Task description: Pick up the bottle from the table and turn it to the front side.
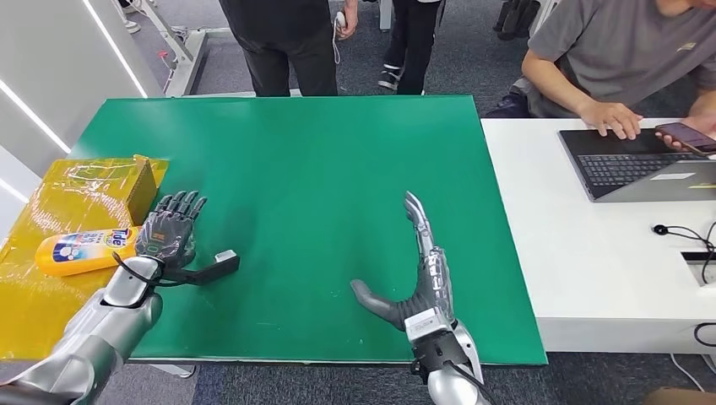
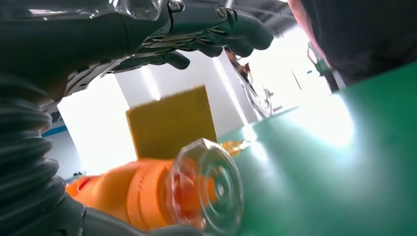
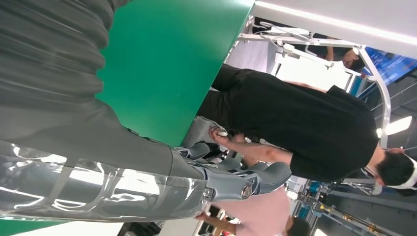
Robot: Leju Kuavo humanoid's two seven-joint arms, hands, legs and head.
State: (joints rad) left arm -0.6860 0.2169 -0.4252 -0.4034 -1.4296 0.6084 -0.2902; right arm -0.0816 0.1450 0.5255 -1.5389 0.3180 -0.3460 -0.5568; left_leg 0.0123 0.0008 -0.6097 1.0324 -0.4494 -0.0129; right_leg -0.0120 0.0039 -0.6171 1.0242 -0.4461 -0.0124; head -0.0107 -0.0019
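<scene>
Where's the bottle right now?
In the head view the bottle lies on its side on the yellow sheet at far left, beside the open left hand, before the yellow box.

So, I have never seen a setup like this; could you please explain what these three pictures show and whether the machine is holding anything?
This is a humanoid robot with two silver arms, each ending in a many-fingered hand. The wide picture comes from a camera high on its body, looking down at a green table. The other two come from cameras at its wrists, so they look tilted.

The left hand hangs open beside an orange bottle, which lies on its side on yellow taped sheeting next to a yellow box. The left wrist camera sees that bottle's clear cap close up. The right hand is open too, fingers stretched out above the table. Neither holds anything.

A seated person uses a laptop at the white table alongside; others stand behind.
</scene>
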